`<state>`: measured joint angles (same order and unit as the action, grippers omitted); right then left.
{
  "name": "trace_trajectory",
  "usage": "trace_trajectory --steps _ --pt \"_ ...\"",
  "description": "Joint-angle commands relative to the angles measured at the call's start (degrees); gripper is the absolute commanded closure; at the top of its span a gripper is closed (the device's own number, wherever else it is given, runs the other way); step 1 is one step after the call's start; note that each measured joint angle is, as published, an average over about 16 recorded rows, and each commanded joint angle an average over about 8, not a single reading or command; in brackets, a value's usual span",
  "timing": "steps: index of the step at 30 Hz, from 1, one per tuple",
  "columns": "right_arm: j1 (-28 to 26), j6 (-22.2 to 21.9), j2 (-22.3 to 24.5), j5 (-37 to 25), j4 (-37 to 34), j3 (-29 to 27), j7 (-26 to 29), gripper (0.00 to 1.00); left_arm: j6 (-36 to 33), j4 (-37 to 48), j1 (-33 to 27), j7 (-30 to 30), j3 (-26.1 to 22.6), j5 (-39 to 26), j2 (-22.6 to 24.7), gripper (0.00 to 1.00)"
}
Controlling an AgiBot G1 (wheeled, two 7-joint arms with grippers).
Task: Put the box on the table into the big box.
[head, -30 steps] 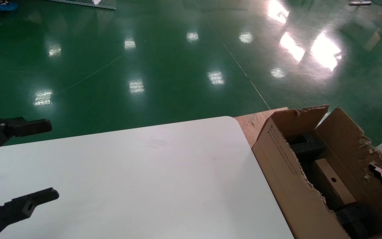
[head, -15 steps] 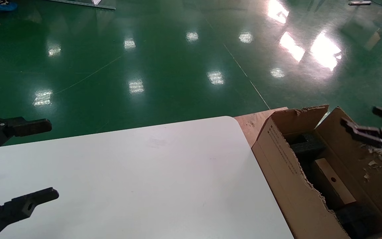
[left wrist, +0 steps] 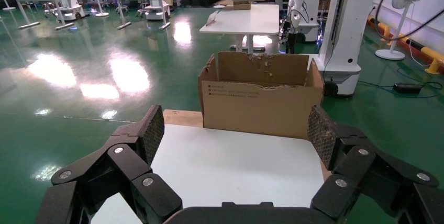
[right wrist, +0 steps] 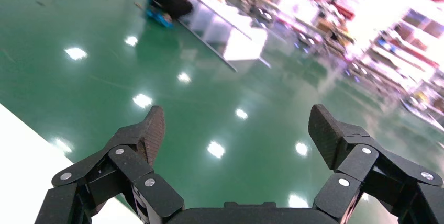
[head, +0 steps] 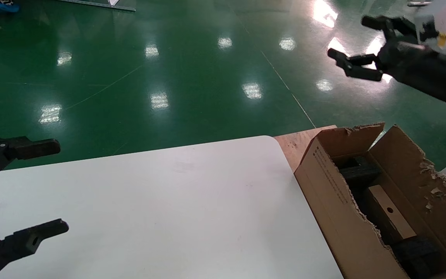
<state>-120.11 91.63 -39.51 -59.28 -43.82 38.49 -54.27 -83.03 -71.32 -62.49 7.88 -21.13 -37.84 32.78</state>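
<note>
- Two grippers I see from the head view. My right gripper (head: 356,46) is high in the air above the green floor (head: 168,69), fingers spread and holding nothing, well apart from the box (head: 390,217).
- The box lies inside the big box (head: 335,193), a small oblong brown cardboard piece with one round hole in its broad face, between black foam blocks (head: 358,170). The big box is corrugated, with ragged torn flaps, and stands just beside the rounded corner of the table (head: 168,209), which is white, smooth and matt.
- My left gripper (head: 33,190) hovers over the table's left edge, fingers wide apart and empty.
- From the left wrist view, the textured pads (left wrist: 152,132) stand open over the table (left wrist: 235,166); the big box (left wrist: 259,101) is beyond its far edge, small print on its side.
- From the right wrist view, the right gripper (right wrist: 238,130) is open over the floor, with only a white table corner (right wrist: 26,171) below.
</note>
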Motion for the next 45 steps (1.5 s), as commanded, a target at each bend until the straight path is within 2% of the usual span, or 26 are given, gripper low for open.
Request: trace_trajectory --steps 1,7,12,45 --pt "-2.8 0.2 -1.7 -1.8 -0.1 -0.1 -1.3 0.00 0.0 0.0 0.0 0.0 0.0 0.0 0.0 0.00" --pt "-2.4 0.0 -1.5 -1.9 0.3 -0.2 -0.9 0.00 0.0 0.0 0.0 0.0 0.0 0.0 0.0 0.00" --pt "0.5 -0.3 -1.2 -0.9 5.7 -1.2 2.2 0.00 0.0 0.0 0.0 0.0 0.0 0.0 0.0 0.00" --pt "34.0 -3.6 2.1 9.7 70.1 -13.5 38.4 0.00 0.0 0.0 0.0 0.0 0.0 0.0 0.0 0.00"
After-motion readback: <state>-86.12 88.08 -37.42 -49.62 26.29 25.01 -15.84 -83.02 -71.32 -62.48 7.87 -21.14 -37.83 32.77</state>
